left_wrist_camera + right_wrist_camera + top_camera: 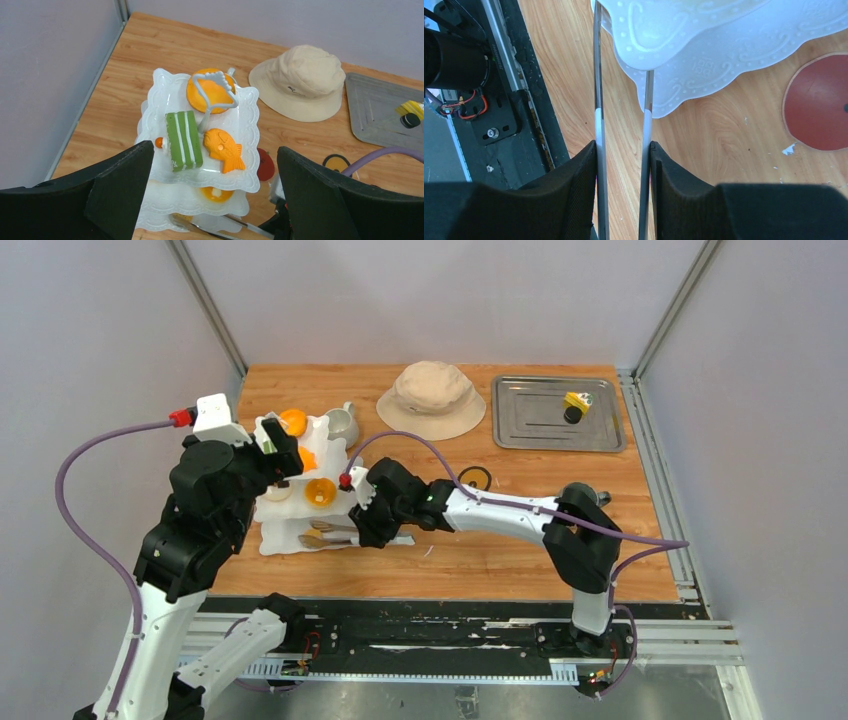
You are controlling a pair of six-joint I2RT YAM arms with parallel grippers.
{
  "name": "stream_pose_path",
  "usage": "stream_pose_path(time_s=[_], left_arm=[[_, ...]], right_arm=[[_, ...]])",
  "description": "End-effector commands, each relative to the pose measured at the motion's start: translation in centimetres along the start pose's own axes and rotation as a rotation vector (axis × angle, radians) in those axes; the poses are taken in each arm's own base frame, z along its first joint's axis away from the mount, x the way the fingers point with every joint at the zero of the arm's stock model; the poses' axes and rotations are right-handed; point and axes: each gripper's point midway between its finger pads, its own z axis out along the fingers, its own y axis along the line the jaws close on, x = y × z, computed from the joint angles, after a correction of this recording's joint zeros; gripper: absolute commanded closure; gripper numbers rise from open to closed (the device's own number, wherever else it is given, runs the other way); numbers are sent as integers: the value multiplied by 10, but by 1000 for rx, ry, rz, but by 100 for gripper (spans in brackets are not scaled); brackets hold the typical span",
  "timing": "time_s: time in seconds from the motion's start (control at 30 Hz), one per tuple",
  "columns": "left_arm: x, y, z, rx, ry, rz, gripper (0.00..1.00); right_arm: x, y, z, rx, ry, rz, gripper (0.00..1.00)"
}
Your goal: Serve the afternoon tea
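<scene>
We find the three-tier stand (pixel 248 130) at the left side of the table (pixel 500 560). On its top tier a cake slice (pixel 184 141) lies left of a fish-shaped pastry (pixel 223 149), with a round pastry (pixel 197 97) behind both. A mug (pixel 343 425) sits just behind the stand, and the bucket hat (pixel 432 398) lies to the mug's right. Further right, a metal tray (pixel 540 425) fills the back right corner and carries two small items (pixel 577 405). A flat disc (pixel 265 165) lies just right of the stand. The tongs (pixel 330 533) rest across the lowest tier's front, their arms pinched inside the right gripper (pixel 624 150).
</scene>
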Motion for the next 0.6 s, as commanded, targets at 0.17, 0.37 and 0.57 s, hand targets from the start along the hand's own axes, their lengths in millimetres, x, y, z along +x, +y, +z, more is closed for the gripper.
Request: stream_pose_path(time_s=[0.17,0.37,0.57], left_arm=[[-9,1,-4,-5,-24,-14,2],[-7,-1,-3,5,-17,-18,2],[-8,-3,-3,12,-18,-24,2]], right_arm=[[-18,5,-4,11,-60,-33,62],[-17,3,-12,35,-71,-30,56],[-18,7,-17,24,-86,-16,54]])
